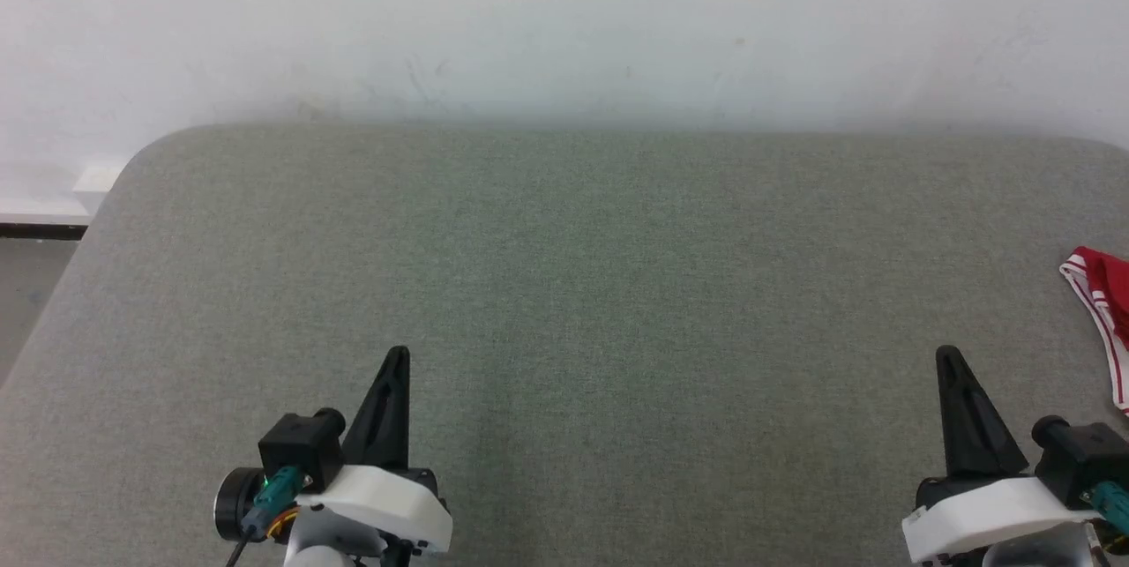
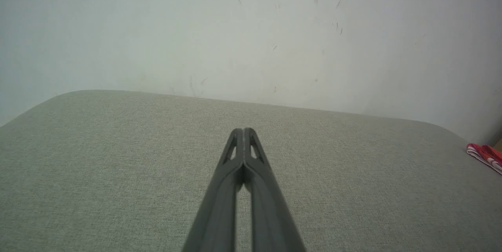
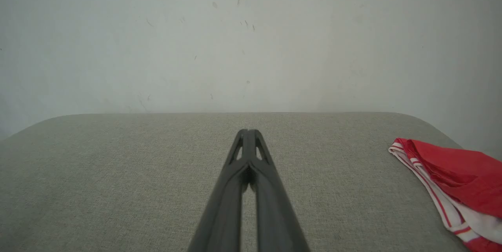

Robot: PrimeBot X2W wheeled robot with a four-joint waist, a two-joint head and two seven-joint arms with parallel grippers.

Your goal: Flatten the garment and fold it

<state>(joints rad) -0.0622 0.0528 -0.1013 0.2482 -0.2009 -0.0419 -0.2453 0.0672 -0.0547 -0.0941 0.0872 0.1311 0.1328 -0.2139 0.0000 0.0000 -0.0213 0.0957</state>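
The garment is red cloth with red-and-white stripe trim, lying bunched at the far right edge of the grey table, mostly cut off by the frame. The right wrist view shows more of the garment at its right side; the left wrist view catches a small corner of the garment. My left gripper hovers low at the front left, shut and empty, its fingertips pressed together. My right gripper stands at the front right, shut on nothing, a short way left of the garment, its tips meeting.
A white scuffed wall rises directly behind the table's rounded far edge. At the far left, beyond the table corner, lie a strip of floor and a pale baseboard. Grey fabric surface spreads between the two grippers.
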